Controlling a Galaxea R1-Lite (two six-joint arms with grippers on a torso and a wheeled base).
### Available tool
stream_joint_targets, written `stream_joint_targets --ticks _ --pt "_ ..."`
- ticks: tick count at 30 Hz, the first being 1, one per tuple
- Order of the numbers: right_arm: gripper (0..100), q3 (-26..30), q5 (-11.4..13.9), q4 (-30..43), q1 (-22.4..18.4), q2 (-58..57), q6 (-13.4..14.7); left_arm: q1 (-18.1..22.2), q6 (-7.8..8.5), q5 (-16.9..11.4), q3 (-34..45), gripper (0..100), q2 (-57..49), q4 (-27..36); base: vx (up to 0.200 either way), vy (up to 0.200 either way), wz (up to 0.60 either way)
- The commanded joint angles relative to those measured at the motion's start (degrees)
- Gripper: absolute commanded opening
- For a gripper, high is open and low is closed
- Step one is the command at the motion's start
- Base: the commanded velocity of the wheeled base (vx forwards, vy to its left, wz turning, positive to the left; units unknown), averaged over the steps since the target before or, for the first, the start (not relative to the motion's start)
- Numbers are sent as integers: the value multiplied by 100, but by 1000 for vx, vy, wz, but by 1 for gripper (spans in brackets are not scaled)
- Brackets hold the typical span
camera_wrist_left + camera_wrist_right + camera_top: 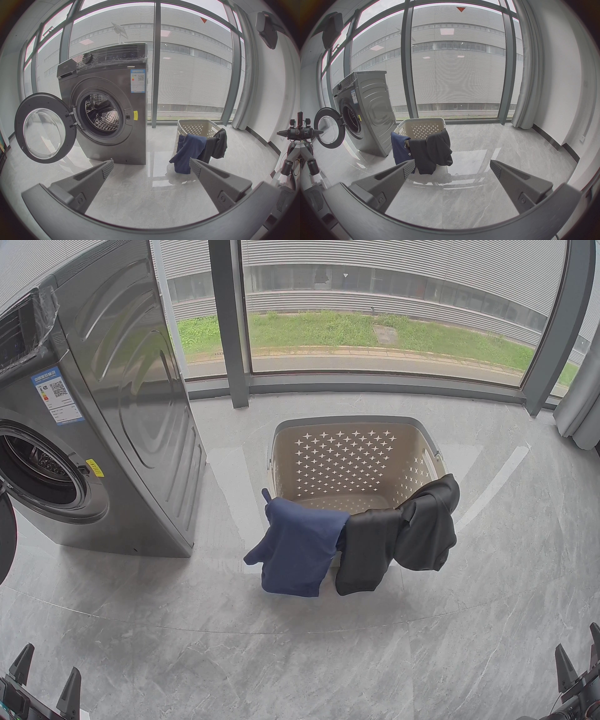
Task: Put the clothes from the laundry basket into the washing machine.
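In the head view, the left pincer (49, 668) and the right pincer (578, 646) hang low over bare floor, each holding nothing. Ahead of them, between the two and well apart from both, stands the beige star-perforated plastic laundry basket (350, 422). A dark blue cloth garment (297, 546) and a black cloth garment (400, 534) are draped over the rim facing the pincers. They touch each other and hang down the outside, which probably leaves loose folds that can be pinched without reaching inside. The grey metal front-loading washing machine (125, 396) stands ahead of the left pincer, toward its outer side.

In the left wrist view, this pincer's fingers are spread wide and released. Far beyond them the machine's round glass door (43, 128) is swung aside, so the steel drum (101, 114) is exposed for loading.

In the right wrist view, this pincer is equally spread and empty. The basket lies far ahead, with the black garment on the nearer side, so it is likely this arm's pick. Neither garment has been loaded yet.
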Motion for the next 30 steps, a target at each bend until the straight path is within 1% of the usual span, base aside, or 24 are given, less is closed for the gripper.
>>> stream_joint_targets --ticks 1,8,20,26,30 --pt "100 92 0 0 9 -93 -1 0 -1 -2 92 100 -48 -1 0 0 0" --pt "100 92 0 0 0 -93 -1 0 -10 -2 92 100 -48 -1 0 0 0" --pt "100 92 0 0 0 -93 -1 0 -10 -2 92 100 -48 -1 200 0 0" --pt "100 92 0 0 0 -93 -10 0 -10 -2 92 100 -48 -1 0 0 0" --pt "100 92 0 0 9 -93 -1 0 -10 -2 92 100 -48 -1 0 -200 0"
